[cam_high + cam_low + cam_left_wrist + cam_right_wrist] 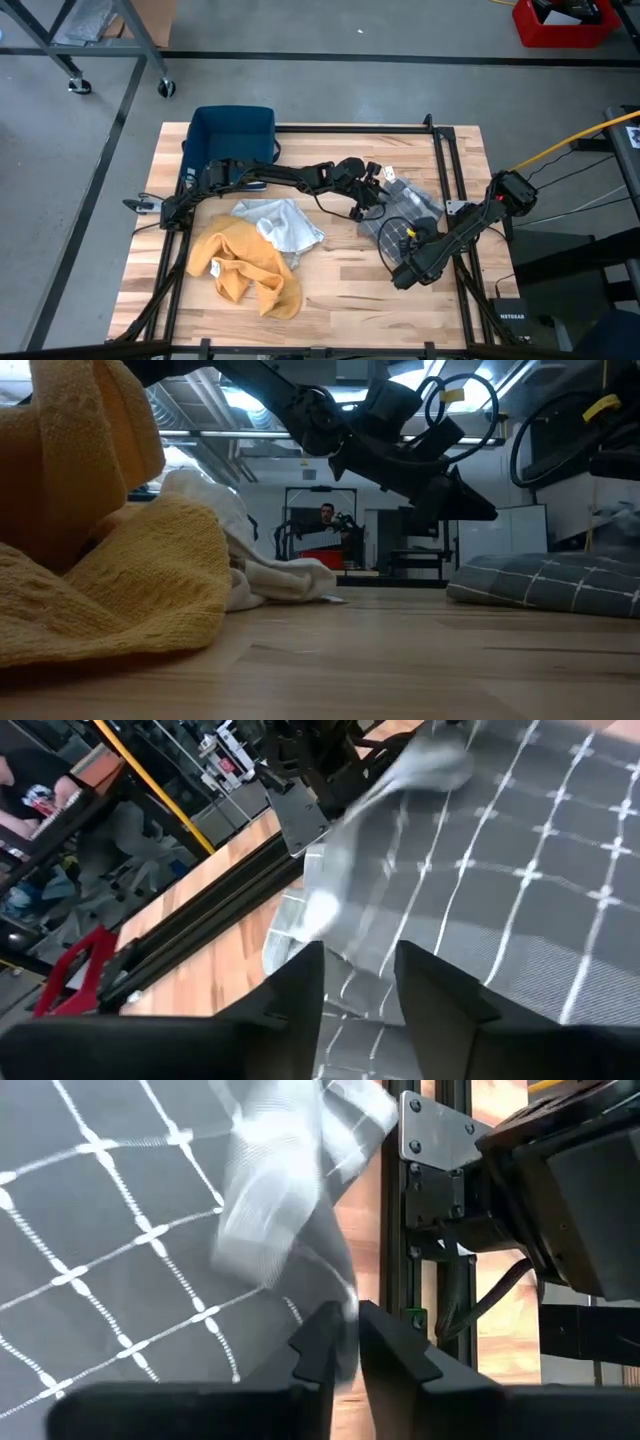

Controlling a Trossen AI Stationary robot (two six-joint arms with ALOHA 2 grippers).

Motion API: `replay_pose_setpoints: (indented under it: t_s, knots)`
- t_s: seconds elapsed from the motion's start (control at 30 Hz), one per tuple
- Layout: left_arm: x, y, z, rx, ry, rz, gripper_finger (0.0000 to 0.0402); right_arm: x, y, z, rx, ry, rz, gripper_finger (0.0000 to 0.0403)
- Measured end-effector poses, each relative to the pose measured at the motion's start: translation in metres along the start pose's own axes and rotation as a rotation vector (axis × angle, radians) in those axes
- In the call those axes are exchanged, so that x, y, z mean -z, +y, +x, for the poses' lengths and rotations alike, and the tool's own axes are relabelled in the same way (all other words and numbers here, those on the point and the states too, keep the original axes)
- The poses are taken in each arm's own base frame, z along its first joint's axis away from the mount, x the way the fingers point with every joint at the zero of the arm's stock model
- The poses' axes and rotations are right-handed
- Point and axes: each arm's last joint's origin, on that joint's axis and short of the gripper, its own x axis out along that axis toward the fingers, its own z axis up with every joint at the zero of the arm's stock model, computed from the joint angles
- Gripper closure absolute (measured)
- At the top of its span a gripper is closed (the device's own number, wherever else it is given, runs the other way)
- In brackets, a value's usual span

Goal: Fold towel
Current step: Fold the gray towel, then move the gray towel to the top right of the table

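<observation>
A grey towel with a white check lies folded at the table's right, flat on the wood. My left gripper reaches across from the left and hangs open just above the towel's left part, its fingers clear of the cloth. My right gripper points steeply down at the towel's near right edge. Its fingers stand a narrow gap apart, and a blurred flap of cloth lies just beyond them. My right gripper stands over the towel's near right edge from above, its fingers slightly apart. I cannot tell whether the cloth still touches them.
A crumpled yellow towel and a pale grey-white cloth lie at the left centre. A blue bin sits at the far left corner. A black frame rail runs along the table's right side, close to the grey towel.
</observation>
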Motion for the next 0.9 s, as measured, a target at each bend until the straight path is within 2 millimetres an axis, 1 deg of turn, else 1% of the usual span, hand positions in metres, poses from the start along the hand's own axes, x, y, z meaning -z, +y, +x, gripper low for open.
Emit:
replay_pose_setpoints:
  t_s: [0.17,0.3,0.43,0.6,0.73,0.9]
  knots:
    - [-0.002,-0.002,0.0,0.007,-0.003,-0.011,0.026,-0.001,0.0,0.0,-0.004,-0.013,0.0,0.0304]
    - [-0.004,-0.007,0.001,0.028,0.006,-0.029,0.0258,-0.001,-0.001,0.004,0.012,-0.023,0.011,0.0263]
    - [-0.003,-0.013,0.002,0.061,0.031,-0.13,0.026,-0.001,-0.001,0.006,0.024,-0.018,0.042,0.023]
    - [0.002,-0.017,0.001,0.105,0.097,-0.336,0.026,0.0,0.0,0.006,0.007,-0.009,0.117,0.022]
    - [0.004,-0.016,0.0,0.102,0.111,-0.429,0.026,0.002,0.003,0.004,-0.025,0.012,0.136,0.022]
    - [0.008,-0.012,-0.001,0.089,0.12,-0.513,0.026,0.002,0.007,-0.014,-0.108,0.033,0.148,0.0226]
